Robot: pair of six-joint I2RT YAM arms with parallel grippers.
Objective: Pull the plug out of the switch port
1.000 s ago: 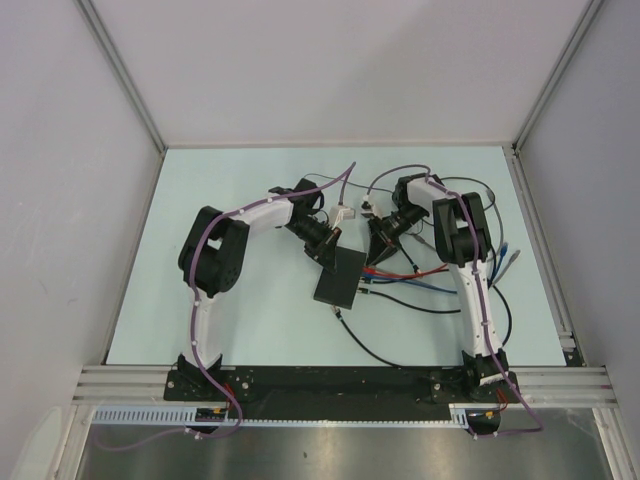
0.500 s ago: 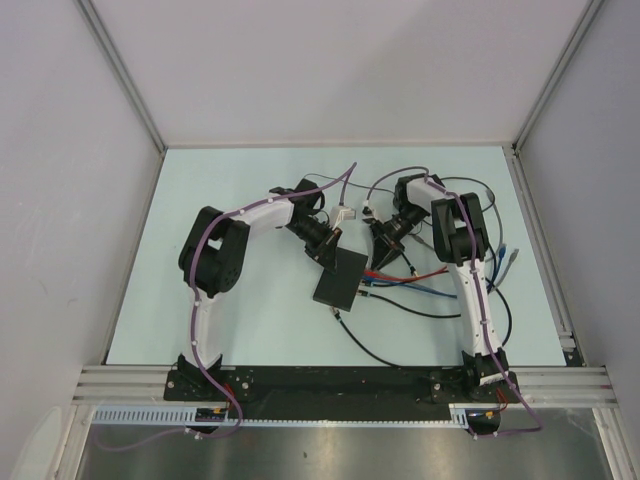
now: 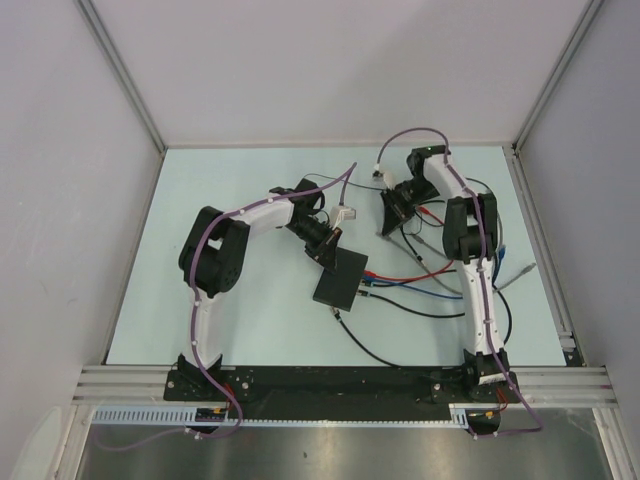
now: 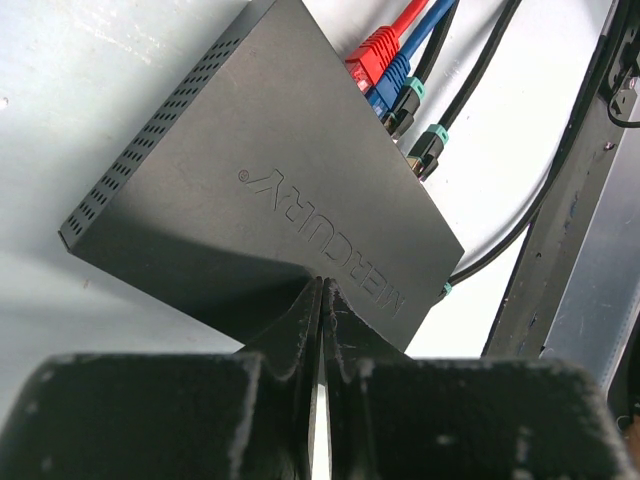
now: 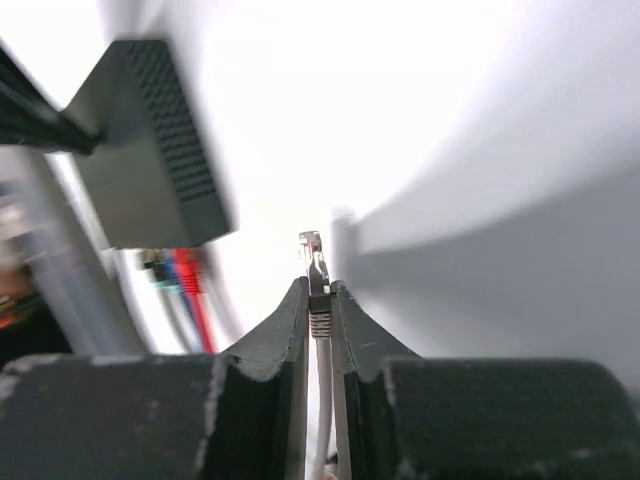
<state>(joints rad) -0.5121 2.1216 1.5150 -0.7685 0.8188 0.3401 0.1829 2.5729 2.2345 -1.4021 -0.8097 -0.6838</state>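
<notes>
The flat black switch [image 3: 340, 280] lies mid-table, with MERCURY lettering on its top [image 4: 250, 190]. My left gripper [image 4: 320, 282] is shut with nothing in it, tips down on the box's top near one edge [image 3: 328, 250]. Red [image 4: 375, 50], blue [image 4: 393, 75] and black green-collared plugs [image 4: 430, 145] sit in the switch port edge [image 3: 362, 281]. My right gripper [image 5: 318, 285] is shut on a grey cable's clear-tipped plug [image 5: 313, 250], held in the air well away from the box, toward the table's far right [image 3: 388, 212]. The box shows blurred in the right wrist view [image 5: 150, 150].
Red, blue and black cables [image 3: 410, 285] trail right from the switch across the table. A black cable [image 3: 375, 350] loops toward the near edge. Loose cable ends [image 3: 515, 262] lie by the right rail. Grey walls with aluminium posts [image 3: 120, 75] enclose the table.
My right gripper has drawn back from the switch's right edge, up and toward the far right, carrying the grey plug. The left gripper and the box have not moved.
</notes>
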